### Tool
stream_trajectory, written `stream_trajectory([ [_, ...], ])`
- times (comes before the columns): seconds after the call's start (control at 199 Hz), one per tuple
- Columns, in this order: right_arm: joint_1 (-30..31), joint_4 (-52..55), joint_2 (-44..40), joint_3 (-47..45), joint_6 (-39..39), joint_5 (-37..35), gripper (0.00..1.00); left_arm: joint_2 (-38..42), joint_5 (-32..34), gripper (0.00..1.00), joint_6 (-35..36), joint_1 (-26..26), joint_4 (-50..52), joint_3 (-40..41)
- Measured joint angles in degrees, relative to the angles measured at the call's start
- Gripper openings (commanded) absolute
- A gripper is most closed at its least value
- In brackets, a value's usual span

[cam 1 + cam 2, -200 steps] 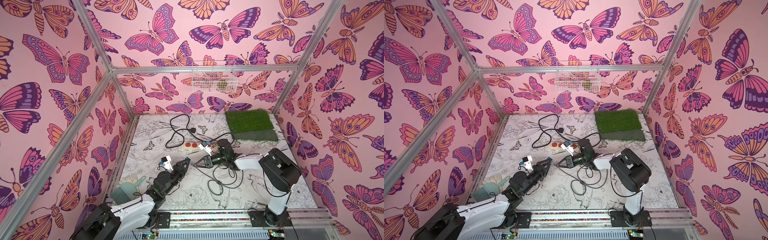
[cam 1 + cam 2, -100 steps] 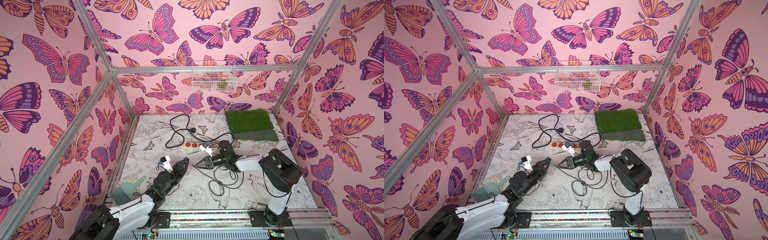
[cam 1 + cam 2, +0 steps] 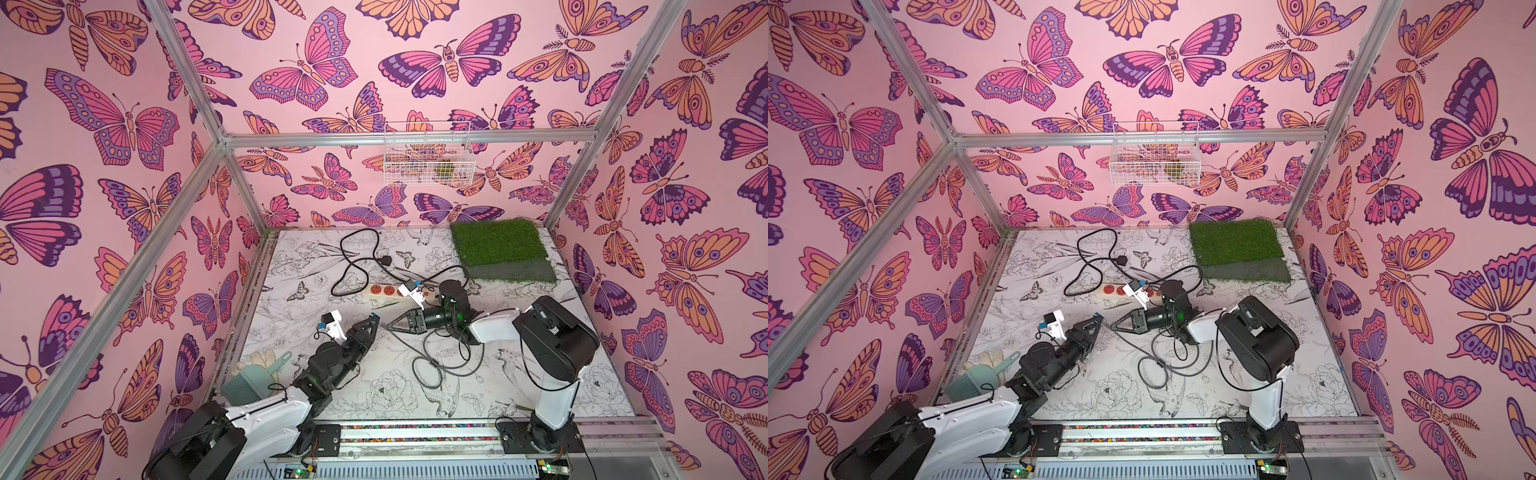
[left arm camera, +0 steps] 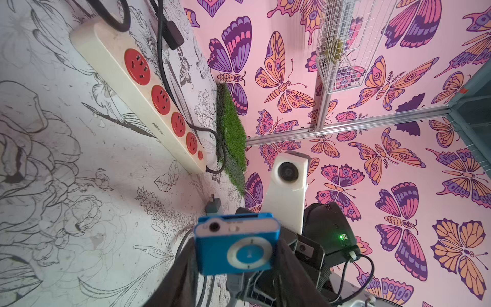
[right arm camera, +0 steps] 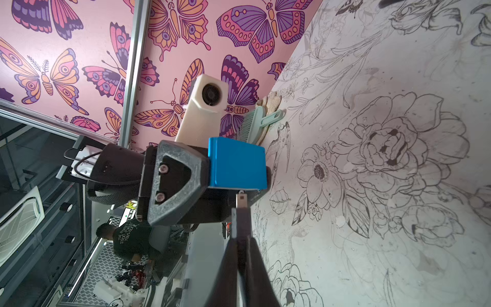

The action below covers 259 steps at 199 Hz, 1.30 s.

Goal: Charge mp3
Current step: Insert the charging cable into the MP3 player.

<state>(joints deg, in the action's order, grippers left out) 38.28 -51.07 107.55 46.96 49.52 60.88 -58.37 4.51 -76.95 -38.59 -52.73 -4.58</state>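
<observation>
- mp3 (image 4: 236,244) is held up off the table (image 3: 282,316), over its middle, pinched at the tips of the left gripper (image 3: 371,323)
- blue face and pale round pad face the left wrist camera; the right wrist view shows only the plain blue back
- right gripper (image 3: 390,328) is pressed together on a small plug (image 5: 240,210); the metal tip points at the mp3's edge, just beside it, cannot tell if touching
- the two grippers meet tip to tip
- thin cable (image 3: 432,362) loops on the table by the right arm
- power strip (image 3: 382,291), cream with red sockets, lies just behind the grippers
- grass mat (image 3: 498,245) sits in the far right corner
- brush (image 3: 249,382) lies at the near left wall
</observation>
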Motion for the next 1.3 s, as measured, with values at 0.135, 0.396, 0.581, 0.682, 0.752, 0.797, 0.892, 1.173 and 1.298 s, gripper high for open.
stream_trajectory([
  [0.135, 0.0, -1.1, 0.3, 0.0, 0.7, 0.1, 0.00, 0.0, 0.1, 0.00, 0.0, -0.1, 0.0, 0.0],
  [0.396, 0.0, -3.0, 0.5, 0.0, 1.7, 0.1, 0.00, 0.0, 0.5, 0.00, 0.0, -0.1, -1.1, 0.0],
  [0.581, 0.0, -4.7, 0.9, 0.0, 2.4, 0.3, 0.00, 0.1, 1.6, 0.00, 0.0, -0.1, -1.3, -0.1],
  [0.682, 0.0, -5.6, 1.8, -0.1, 3.0, 0.3, 0.00, 0.1, 1.7, 0.00, 0.0, -0.1, -1.3, -0.4],
  [0.752, 0.0, -6.0, 2.3, -0.2, 3.2, 0.3, 0.00, 0.1, 2.0, 0.00, 0.0, -0.1, -1.4, -0.5],
  [0.797, 0.0, -6.2, 2.4, -0.4, 3.2, 0.3, 0.00, 0.1, 2.4, 0.00, 0.0, -0.1, -1.4, -0.5],
  [0.892, 0.1, -6.6, 2.4, -0.6, 3.2, 0.3, 0.00, 0.2, 3.3, 0.00, 0.0, -0.1, -1.4, -0.5],
  [1.173, 0.1, -7.3, 2.4, -0.6, 4.0, 0.3, 0.00, -1.6, 3.3, 0.00, 0.2, -0.1, -2.6, -0.8],
  [1.298, 0.3, -7.7, 2.4, -0.6, 4.5, 0.3, 0.00, -3.8, 3.2, 0.00, 0.1, -0.1, -4.3, -0.8],
])
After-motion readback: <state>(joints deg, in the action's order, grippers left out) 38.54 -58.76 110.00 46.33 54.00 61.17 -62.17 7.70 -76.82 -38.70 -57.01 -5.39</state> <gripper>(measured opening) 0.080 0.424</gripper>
